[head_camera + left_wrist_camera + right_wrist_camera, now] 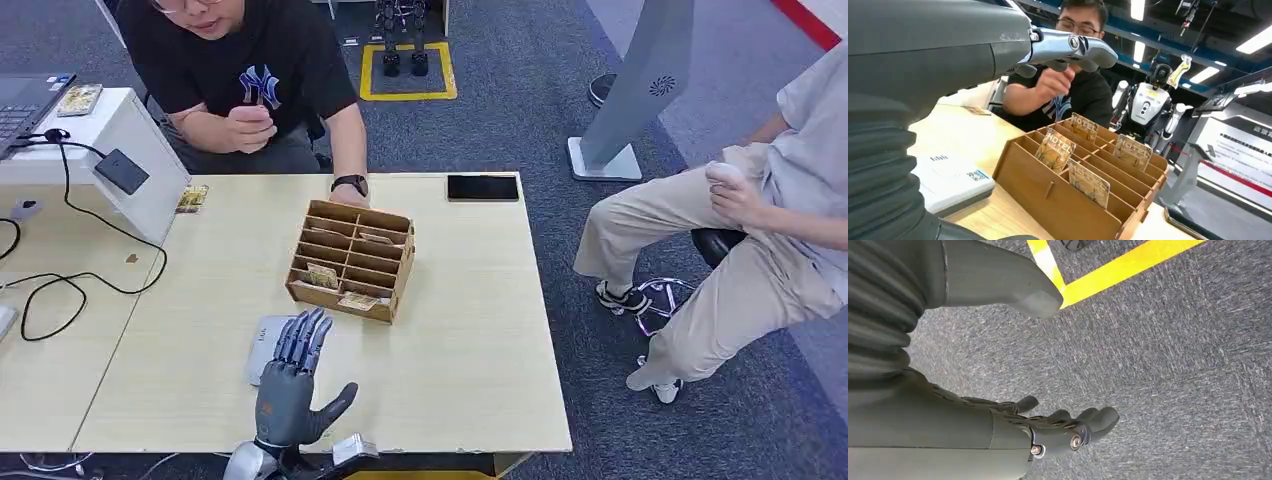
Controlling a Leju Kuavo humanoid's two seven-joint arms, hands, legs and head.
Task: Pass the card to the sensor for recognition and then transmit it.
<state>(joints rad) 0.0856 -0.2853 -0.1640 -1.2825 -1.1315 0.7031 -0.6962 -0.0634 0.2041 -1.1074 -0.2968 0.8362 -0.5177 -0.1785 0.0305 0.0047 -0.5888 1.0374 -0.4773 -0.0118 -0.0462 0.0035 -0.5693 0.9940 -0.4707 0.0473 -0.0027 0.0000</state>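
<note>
While the left hand [292, 385] hovers flat over the near part of the desk [470, 330], fingers stretched out and spread, thumb out to the side, it holds nothing. Fingertips sit over a white-grey sensor pad [266, 340] lying on the desk, just in front of the wooden card rack [352, 260].

Rack is an open slotted box, two columns of angled slots, standing mid-desk. Left wrist view shows cards upright in several slots: one patterned card [1054, 149] in a near slot, another card [1089, 182] in the slot closest to the camera, a third card [1084, 127] further back, and a fourth card [1132, 151] on the far column. All print "HOTEL"-like lettering, tan and brown. Other slots look bare. No card is in either hand; the cards stay in the rack.

Right hand [1063, 427] hangs over grey carpet beside a yellow floor line [1128, 270], fingers loosely apart, nothing in it.

Black phone [483, 187] lies at the far desk edge. A person in a black shirt [245, 60] sits behind the desk, one hand resting near the rack's back. Another person in beige trousers [720, 270] sits to the right. A white box with a black reader [122, 171] stands at left, with a small card [192, 198] beside it.
</note>
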